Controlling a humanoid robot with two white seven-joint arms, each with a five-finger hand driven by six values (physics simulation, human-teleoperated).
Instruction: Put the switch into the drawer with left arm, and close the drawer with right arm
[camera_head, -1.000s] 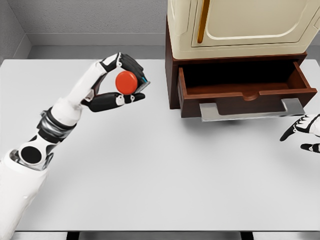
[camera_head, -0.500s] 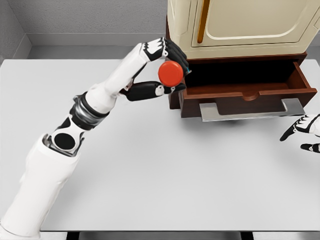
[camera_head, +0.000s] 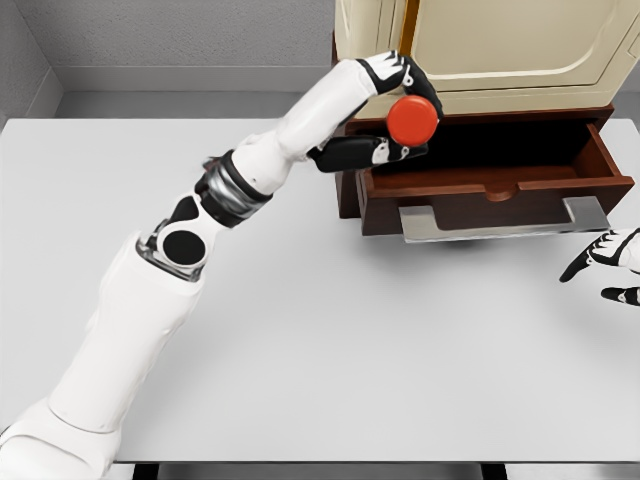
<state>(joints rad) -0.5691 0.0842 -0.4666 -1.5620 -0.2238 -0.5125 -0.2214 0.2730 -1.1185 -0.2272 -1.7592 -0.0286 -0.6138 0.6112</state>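
Left hand (camera_head: 398, 110) pinches the one red switch (camera_head: 412, 120) between thumb and fingers, held above the left end of the single open drawer (camera_head: 490, 180). One cream cabinet (camera_head: 480, 50) sits above the drawer. Right hand (camera_head: 610, 262), fingers spread, rests at the table's (camera_head: 330, 340) right edge, apart from the drawer's handle (camera_head: 500, 222).

- Below the left hand (camera_head: 395, 115) fingers, the open drawer (camera_head: 490, 175) gapes, its hollow unblocked.
- Just behind those fingers, the cream cabinet (camera_head: 480, 45) stands.
- Bare table (camera_head: 330, 340) separates the right hand (camera_head: 610, 265) fingertips from the drawer's handle (camera_head: 500, 225).
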